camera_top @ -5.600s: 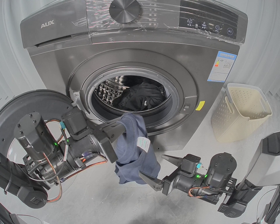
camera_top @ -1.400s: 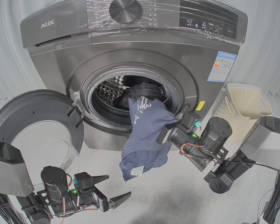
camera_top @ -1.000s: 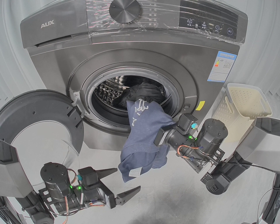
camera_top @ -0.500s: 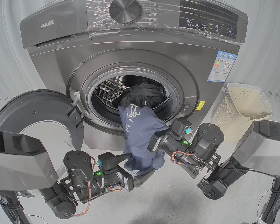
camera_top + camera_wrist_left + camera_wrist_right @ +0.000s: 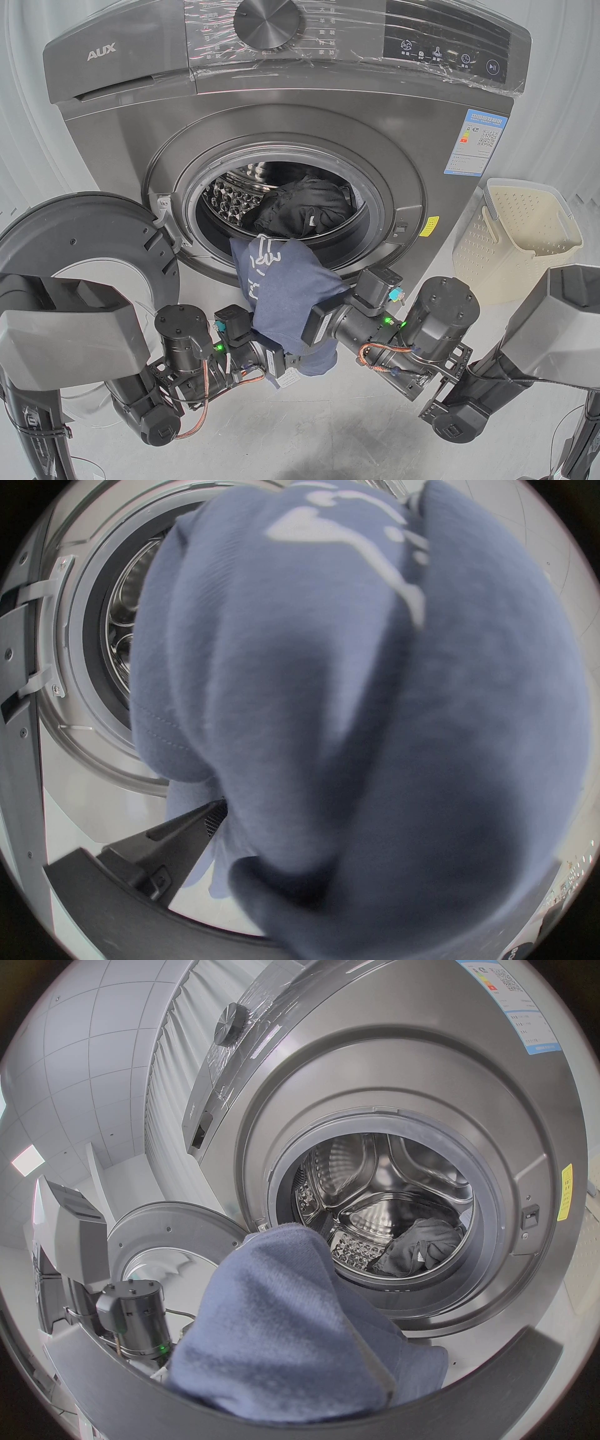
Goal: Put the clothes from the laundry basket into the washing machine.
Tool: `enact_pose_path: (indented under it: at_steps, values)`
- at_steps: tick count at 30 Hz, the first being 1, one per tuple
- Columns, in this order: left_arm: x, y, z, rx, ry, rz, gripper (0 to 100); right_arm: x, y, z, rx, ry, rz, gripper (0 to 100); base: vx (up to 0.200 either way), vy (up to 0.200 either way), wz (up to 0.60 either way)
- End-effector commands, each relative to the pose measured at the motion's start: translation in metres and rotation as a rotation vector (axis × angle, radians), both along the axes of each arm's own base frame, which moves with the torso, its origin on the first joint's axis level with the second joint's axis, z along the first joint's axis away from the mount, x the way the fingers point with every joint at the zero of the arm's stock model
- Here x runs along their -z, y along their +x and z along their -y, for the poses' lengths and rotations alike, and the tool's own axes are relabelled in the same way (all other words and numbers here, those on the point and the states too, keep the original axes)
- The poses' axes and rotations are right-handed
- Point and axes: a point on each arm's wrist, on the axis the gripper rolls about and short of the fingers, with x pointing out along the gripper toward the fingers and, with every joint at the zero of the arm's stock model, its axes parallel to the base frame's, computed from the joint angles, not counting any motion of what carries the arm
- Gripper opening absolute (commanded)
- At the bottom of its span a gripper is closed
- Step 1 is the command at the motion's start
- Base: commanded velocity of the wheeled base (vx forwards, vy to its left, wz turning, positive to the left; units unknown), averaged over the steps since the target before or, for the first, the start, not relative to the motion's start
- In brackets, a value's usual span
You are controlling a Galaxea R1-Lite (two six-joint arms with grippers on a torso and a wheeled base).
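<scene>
A blue garment (image 5: 281, 287) with white print hangs draped over my right gripper (image 5: 314, 324), just below and in front of the washing machine's round opening (image 5: 387, 206). The cloth (image 5: 281, 1322) hides that gripper's front end. My left gripper (image 5: 286, 364) is at the garment's lower end, by its white tag, and stands open. One of its fingers (image 5: 187, 833) shows beside the blue cloth (image 5: 350, 699), which lies against the camera. A black garment (image 5: 303, 212) lies inside the steel drum (image 5: 375, 1210).
The machine's door (image 5: 81, 231) stands swung open on the left, close to my left arm. A cream perforated laundry basket (image 5: 519, 244) sits on the floor to the right of the machine, with nothing showing inside. Grey floor lies in front.
My left arm has come down from in front of the opening to the garment's hanging end. My right arm has risen a little and moved left, and its gripper has closed on the garment.
</scene>
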Motion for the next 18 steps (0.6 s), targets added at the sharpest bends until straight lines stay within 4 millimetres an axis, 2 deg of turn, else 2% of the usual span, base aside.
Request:
enact_pose_path:
  at_steps: [1, 11, 12, 18]
  values:
    - [0.0066, 0.0136, -0.0012, -0.026, -0.004, 0.002, 100, -0.0004, -0.0034, -0.0022, -0.010, 0.004, -0.002, 0, 0.000, 0.000, 0.00]
    - [0.0127, 0.0168, 0.0051, -0.018, 0.002, 0.001, 100, 0.0003, -0.0047, -0.0041, -0.017, 0.006, -0.004, 0, 0.000, 0.000, 0.00]
    - [0.0132, 0.0174, 0.0055, -0.018, 0.003, 0.002, 0, 0.0003, -0.0051, -0.0045, -0.019, 0.007, -0.006, 0, 0.000, 0.000, 0.00]
    - [0.0105, 0.0220, 0.0079, -0.022, -0.016, 0.013, 0, 0.0003, -0.0048, -0.0042, -0.002, 0.013, -0.011, 0, 0.000, 0.000, 0.00]
